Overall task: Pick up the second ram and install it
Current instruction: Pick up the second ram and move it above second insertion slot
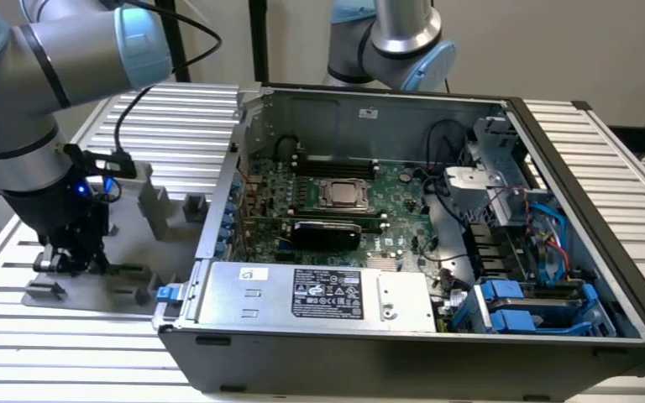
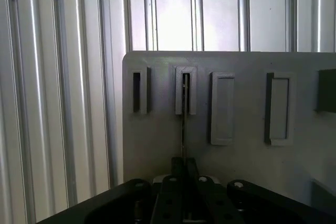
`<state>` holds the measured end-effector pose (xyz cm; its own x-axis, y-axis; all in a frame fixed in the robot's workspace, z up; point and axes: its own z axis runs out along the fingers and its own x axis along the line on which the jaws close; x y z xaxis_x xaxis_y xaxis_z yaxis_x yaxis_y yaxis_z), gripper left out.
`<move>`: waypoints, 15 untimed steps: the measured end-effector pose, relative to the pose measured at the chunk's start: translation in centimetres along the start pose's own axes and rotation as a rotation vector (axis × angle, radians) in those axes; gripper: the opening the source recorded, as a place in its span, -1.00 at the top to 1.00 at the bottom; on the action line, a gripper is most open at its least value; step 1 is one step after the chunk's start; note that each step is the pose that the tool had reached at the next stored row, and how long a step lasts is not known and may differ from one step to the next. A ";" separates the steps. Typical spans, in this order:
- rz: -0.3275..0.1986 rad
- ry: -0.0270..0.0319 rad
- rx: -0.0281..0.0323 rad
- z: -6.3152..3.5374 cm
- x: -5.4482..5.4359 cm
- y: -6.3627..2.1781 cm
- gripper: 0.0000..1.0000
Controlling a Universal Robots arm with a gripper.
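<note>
We see the gripper (image 1: 70, 259) down low at the exterior view's left, over a grey holder plate (image 1: 132, 239) that lies on the slatted metal table (image 1: 65, 357), just beside the open computer case (image 1: 356, 357). In the wrist view the ram stick (image 2: 184, 114) shows edge-on as a thin dark line. Its far end sits in the slot of one holder block (image 2: 178, 93), and its near end runs in between the fingertips. The fingers (image 2: 177, 165) are narrow and close on either side of the stick, so we read it as pinched. The stick stands upright on its edge, on the plate and well apart from the motherboard (image 1: 401, 189). The neighbouring slotted block (image 2: 139, 92) shows a dark slot, and two wider blocks (image 2: 222, 108) sit further along the same row. Inside the case there is a processor socket (image 1: 343, 195) and a power supply (image 1: 300, 294) by the front wall. A second arm (image 1: 403, 38) stands behind the case.
</note>
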<state>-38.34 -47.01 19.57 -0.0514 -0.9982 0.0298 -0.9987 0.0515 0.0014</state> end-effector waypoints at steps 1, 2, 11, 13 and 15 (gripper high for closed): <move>0.001 0.0000 -0.0002 0.00 0.0 -0.01 1.00; 0.004 0.0000 -0.0003 0.00 0.0 -0.02 1.00; 0.041 0.0000 -0.0021 0.00 0.0 -0.11 1.00; 0.041 -0.0001 -0.0021 0.00 0.0 -0.11 1.00; 0.041 0.0000 -0.0022 0.00 0.0 -0.11 1.00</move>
<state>-38.23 -47.01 19.57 -0.0927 -0.9952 0.0299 -0.9957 0.0928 0.0024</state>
